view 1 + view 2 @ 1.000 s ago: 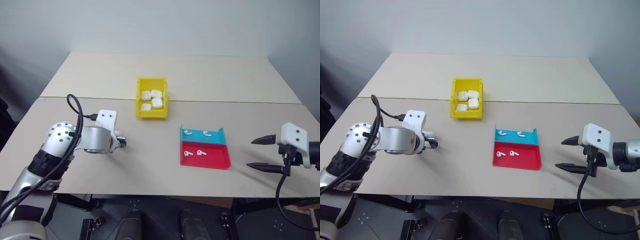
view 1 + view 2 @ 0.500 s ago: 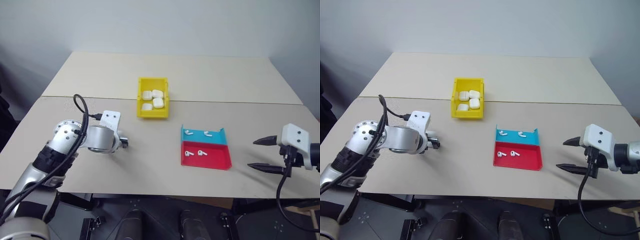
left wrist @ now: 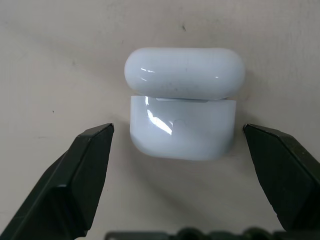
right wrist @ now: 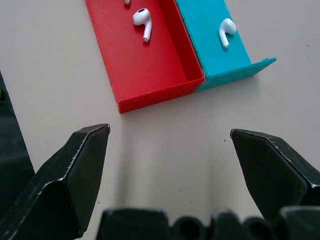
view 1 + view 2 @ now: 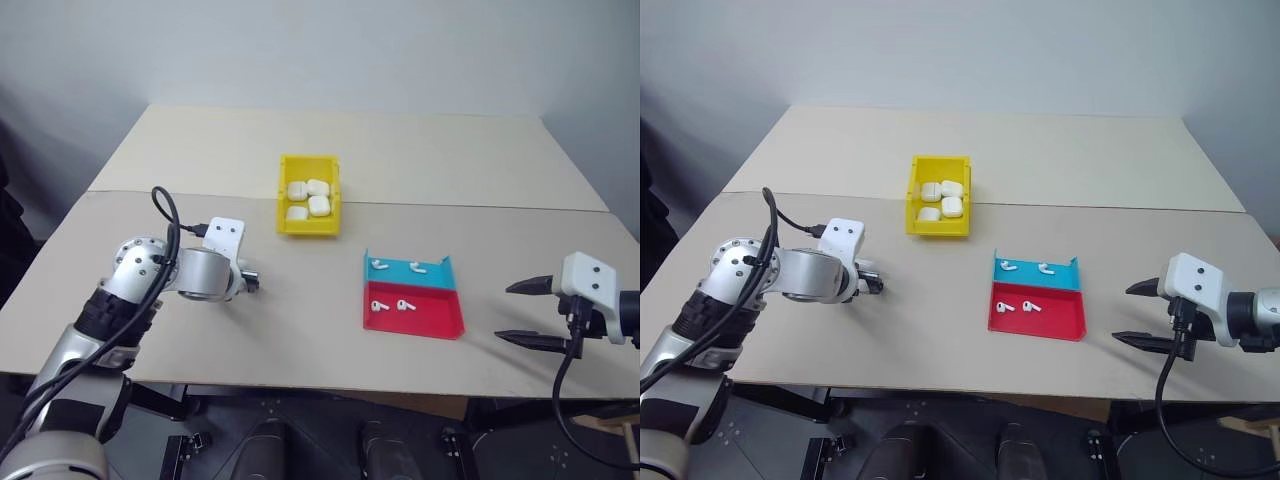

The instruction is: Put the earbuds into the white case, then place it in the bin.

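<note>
In the left wrist view the white case (image 3: 182, 117) lies on the table, its lid seam showing, between the spread fingers of my open left gripper (image 3: 177, 129). From the head, that gripper (image 5: 250, 282) points down at the table's left half. Two earbuds (image 5: 378, 265) lie in a blue tray (image 5: 398, 271), and two more earbuds (image 5: 402, 304) lie in a red tray (image 5: 435, 318) beside it. The yellow bin (image 5: 308, 229) stands further back. My right gripper (image 5: 505, 311) hovers open to the right of the trays, empty.
Several white cases (image 5: 306, 196) lie inside the bin. The right wrist view shows the red tray (image 4: 150, 60) and the blue tray (image 4: 210, 40) ahead of that gripper (image 4: 170, 131). A seam crosses the table behind the trays.
My left forearm has swung slightly inward while its gripper has stayed over the same spot. The right arm has kept still.
</note>
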### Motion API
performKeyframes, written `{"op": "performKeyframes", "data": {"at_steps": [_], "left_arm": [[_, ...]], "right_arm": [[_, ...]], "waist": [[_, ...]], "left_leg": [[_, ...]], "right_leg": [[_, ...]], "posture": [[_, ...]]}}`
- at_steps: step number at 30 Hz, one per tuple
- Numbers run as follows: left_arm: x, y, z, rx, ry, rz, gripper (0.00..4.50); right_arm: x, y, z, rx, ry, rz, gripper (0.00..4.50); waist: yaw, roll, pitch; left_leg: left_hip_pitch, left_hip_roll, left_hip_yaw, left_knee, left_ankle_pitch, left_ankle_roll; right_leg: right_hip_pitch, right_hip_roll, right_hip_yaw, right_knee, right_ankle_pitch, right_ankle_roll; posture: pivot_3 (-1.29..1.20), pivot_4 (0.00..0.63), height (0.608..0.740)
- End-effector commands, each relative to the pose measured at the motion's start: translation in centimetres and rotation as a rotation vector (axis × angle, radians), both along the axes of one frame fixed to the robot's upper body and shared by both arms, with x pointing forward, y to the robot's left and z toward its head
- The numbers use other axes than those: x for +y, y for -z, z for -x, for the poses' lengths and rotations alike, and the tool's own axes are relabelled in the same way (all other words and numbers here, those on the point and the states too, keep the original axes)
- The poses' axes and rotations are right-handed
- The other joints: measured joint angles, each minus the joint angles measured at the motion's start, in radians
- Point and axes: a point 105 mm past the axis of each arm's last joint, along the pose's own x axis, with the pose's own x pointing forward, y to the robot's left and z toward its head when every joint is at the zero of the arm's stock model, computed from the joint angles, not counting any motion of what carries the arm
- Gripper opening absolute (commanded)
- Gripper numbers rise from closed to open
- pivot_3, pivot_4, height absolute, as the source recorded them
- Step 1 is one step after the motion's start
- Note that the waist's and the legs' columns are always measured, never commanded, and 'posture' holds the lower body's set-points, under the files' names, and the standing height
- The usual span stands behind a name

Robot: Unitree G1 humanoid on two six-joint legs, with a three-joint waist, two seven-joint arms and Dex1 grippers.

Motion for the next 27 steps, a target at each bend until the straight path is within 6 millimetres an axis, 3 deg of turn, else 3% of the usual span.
{"op": "performKeyframes", "data": {"at_steps": [1,7,12,18,23,27], "left_arm": [[0.3,0.0,-0.2,-0.007,-0.014,0.012,4.5],[0.3,-0.2,-0.1,-0.006,-0.021,0.036,2.72],[0.4,-1.1,0.1,-0.041,0.009,-0.008,2.72],[0.4,-4.0,0.5,-0.14,0.129,-0.078,2.72],[-0.6,-6.6,0.6,-0.255,0.245,0.02,2.72],[-2.8,-7.9,2.1,-0.461,0.481,0.114,2.72]], "right_arm": [[0.0,-1.4,-0.2,-0.057,0.004,0.005,4.48],[0.0,-1.3,-0.4,-0.058,0.007,0.008,4.5],[0.1,-1.3,-0.5,-0.061,0.008,0.006,4.5],[0.1,-2.1,-0.8,-0.075,0.0,0.005,4.5],[0.8,-3.7,-1.5,-0.107,-0.036,0.007,4.5],[2.3,-5.2,-1.8,-0.143,-0.104,0.019,4.5]], "waist": [[0.0,0.0,0.0],[-0.002,0.0,0.0],[-0.003,0.0,0.0],[-0.009,0.0,0.0],[-0.011,0.0,0.0],[-0.021,0.0,0.0]], "left_leg": [[0.0,0.0,0.0,0.0,0.0,0.0],[0.001,0.0,0.0,0.0,0.0,0.0],[-0.002,0.0,0.0,0.0,0.0,0.0],[-0.005,0.0,0.0,-0.001,0.0,0.0],[-0.005,0.0,0.0,0.0,0.0,0.0],[-0.005,0.0,0.001,-0.002,0.0,0.0]], "right_leg": [[0.001,0.0,0.0,0.0,0.0,0.0],[0.001,0.0,0.0,-0.001,0.0,0.0],[-0.002,0.0,0.0,-0.001,0.0,0.0],[-0.004,0.0,0.0,-0.002,0.0,0.0],[-0.004,0.0,0.0,-0.002,0.0,0.001],[-0.004,0.0,0.0,-0.004,0.0,0.0]], "posture": [[0.0,0.15,0.74],[0.0,0.15,0.74],[0.0,0.15,0.74],[0.0,0.15,0.74],[0.0,0.15,0.74],[0.0,0.15,0.74]]}}
